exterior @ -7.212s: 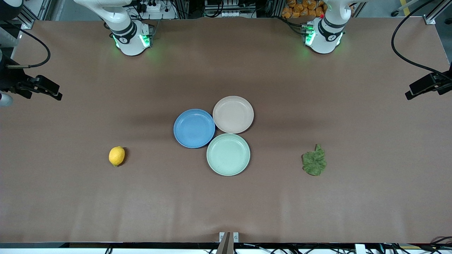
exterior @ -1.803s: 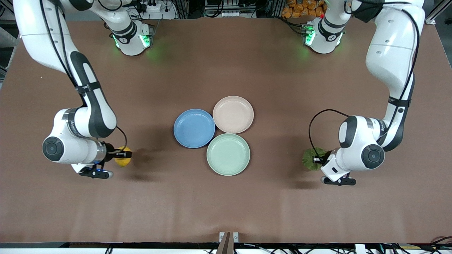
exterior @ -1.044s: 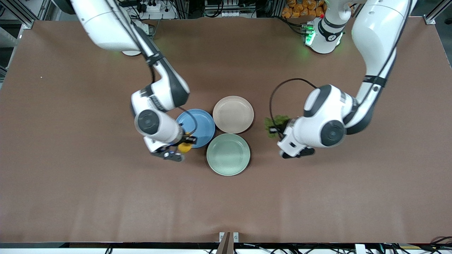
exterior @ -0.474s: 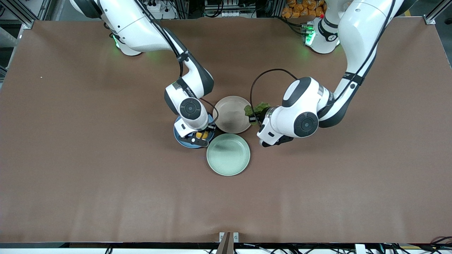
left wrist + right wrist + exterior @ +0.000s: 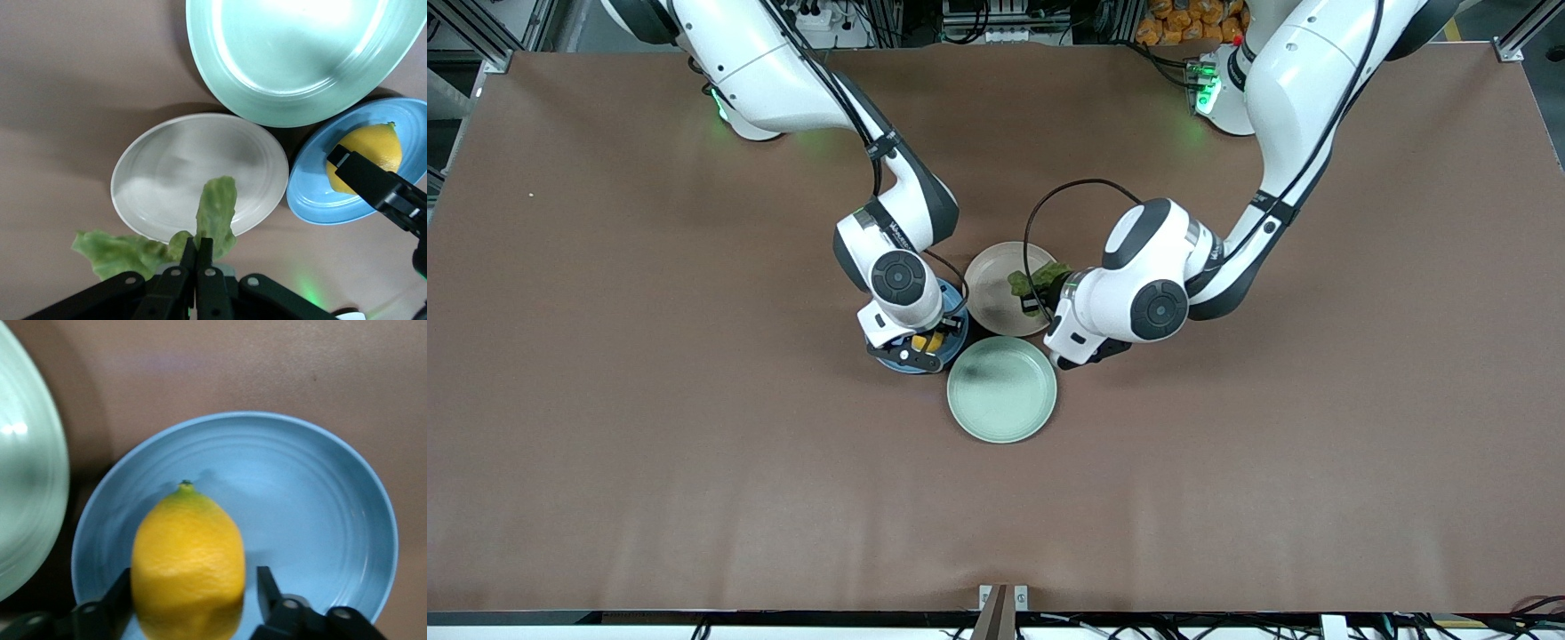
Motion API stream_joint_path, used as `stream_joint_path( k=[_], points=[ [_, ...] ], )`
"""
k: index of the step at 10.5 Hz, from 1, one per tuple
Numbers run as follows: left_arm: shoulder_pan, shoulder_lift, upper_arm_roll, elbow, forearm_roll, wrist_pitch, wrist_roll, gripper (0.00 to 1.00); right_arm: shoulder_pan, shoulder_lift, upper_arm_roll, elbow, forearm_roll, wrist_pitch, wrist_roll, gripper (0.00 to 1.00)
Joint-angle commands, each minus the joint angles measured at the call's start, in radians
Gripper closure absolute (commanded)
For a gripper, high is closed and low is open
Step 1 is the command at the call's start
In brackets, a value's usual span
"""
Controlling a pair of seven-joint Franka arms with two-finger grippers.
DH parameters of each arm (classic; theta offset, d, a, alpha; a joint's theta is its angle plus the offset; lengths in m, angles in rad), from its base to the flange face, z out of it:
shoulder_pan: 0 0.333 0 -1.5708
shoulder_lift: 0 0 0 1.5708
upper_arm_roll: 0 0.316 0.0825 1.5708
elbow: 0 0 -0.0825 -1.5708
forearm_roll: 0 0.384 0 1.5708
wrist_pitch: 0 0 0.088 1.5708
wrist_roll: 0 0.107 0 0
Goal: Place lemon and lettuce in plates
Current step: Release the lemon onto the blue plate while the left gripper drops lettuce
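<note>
The yellow lemon [image 5: 927,340] is in the blue plate [image 5: 959,318]. My right gripper [image 5: 927,343] is low over that plate. In the right wrist view the lemon [image 5: 187,560] is between the fingers of the right gripper [image 5: 195,584], which is open, with a gap beside one finger [image 5: 268,585], over the blue plate [image 5: 300,500]. My left gripper [image 5: 1042,299] is shut on the green lettuce [image 5: 1034,278] over the beige-pink plate [image 5: 989,293]. In the left wrist view the lettuce [image 5: 217,207] hangs from the left gripper [image 5: 197,250] over the rim of the beige-pink plate [image 5: 180,167].
A mint-green plate [image 5: 1001,388] touches both other plates and lies nearer to the front camera; it also shows in the left wrist view [image 5: 293,53]. The two arms' wrists are close together above the plates.
My left gripper has carried the lettuce farther over the beige-pink plate. My right gripper has stayed over the blue plate, and the lemon now shows a gap beside one finger.
</note>
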Motion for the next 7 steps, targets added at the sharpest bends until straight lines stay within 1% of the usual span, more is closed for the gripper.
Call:
stream_joint_path(
  k=[1,3,5,6,7],
  points=[
    [-0.005,0.007,0.000,-0.024,-0.023,0.046,-0.029,1.00,-0.047,-0.048,0.007,-0.004,-0.021,-0.021,0.024,0.00],
    [-0.030,0.011,0.002,-0.041,-0.023,0.074,-0.046,1.00,-0.090,-0.093,0.009,0.054,-0.011,-0.128,0.024,0.00],
    [-0.036,0.011,0.002,-0.049,-0.023,0.083,-0.066,1.00,-0.137,-0.122,0.009,0.157,-0.009,-0.266,0.018,0.00],
    [-0.039,0.012,0.002,-0.052,-0.025,0.088,-0.068,1.00,-0.171,-0.124,0.009,0.203,-0.008,-0.309,0.003,0.00],
    [-0.041,0.020,0.002,-0.058,-0.025,0.099,-0.068,1.00,-0.199,-0.124,0.009,0.226,-0.009,-0.319,-0.022,0.00]
  ],
)
